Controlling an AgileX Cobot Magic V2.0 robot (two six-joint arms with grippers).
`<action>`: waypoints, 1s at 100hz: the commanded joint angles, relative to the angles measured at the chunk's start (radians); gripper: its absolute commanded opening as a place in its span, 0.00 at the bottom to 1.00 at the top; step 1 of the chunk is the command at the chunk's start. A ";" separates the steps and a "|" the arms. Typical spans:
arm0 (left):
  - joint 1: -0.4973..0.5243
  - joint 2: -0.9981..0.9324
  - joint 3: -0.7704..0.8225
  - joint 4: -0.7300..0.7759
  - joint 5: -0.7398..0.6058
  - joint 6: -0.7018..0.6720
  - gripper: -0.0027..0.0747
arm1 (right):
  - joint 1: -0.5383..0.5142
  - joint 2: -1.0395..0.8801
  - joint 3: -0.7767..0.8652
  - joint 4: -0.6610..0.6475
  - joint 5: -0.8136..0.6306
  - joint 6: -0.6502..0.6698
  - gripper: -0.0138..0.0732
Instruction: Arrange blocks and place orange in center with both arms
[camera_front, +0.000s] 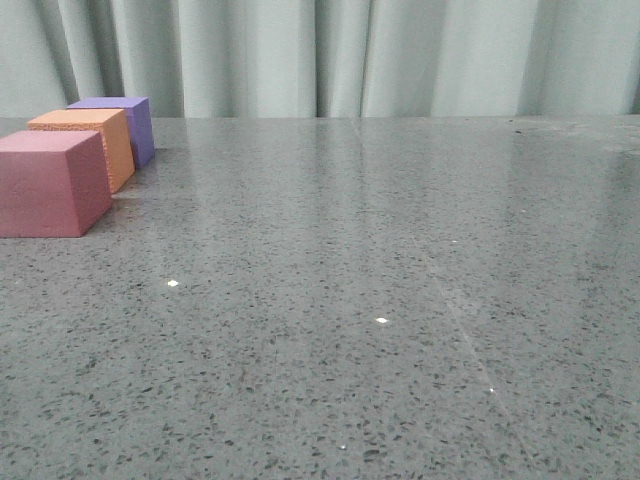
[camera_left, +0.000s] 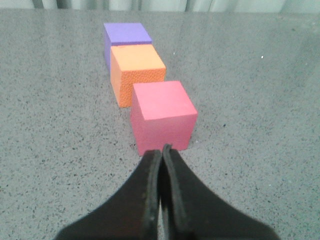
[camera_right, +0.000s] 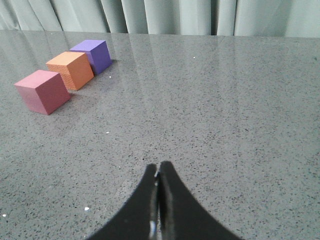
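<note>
Front view: three blocks sit in a row at the upper left of the frame on the gray table (camera_front: 400, 300). The pink-red block (camera_front: 50, 185) is nearest, the orange block (camera_front: 90, 145) is in the middle, and the purple block (camera_front: 125, 125) is at the back. No arms show here.

Left wrist view: the left gripper (camera_left: 162, 150) is at bottom center w/ fingers pressed together, holding nothing. Its tips are in the air, well short of the pink-red block.

Right wrist view: the right gripper (camera_right: 159, 172) is at bottom center, fingers together too, empty. The blocks are at the upper left, well apart from it.
</note>
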 joint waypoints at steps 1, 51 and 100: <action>-0.008 -0.005 -0.025 0.004 -0.083 0.000 0.01 | -0.001 0.008 -0.024 -0.025 -0.081 -0.011 0.02; -0.008 -0.005 -0.025 0.004 -0.083 0.000 0.01 | -0.001 0.008 -0.024 -0.025 -0.081 -0.011 0.02; 0.159 -0.067 0.059 -0.156 -0.244 0.296 0.01 | -0.001 0.008 -0.024 -0.025 -0.081 -0.011 0.02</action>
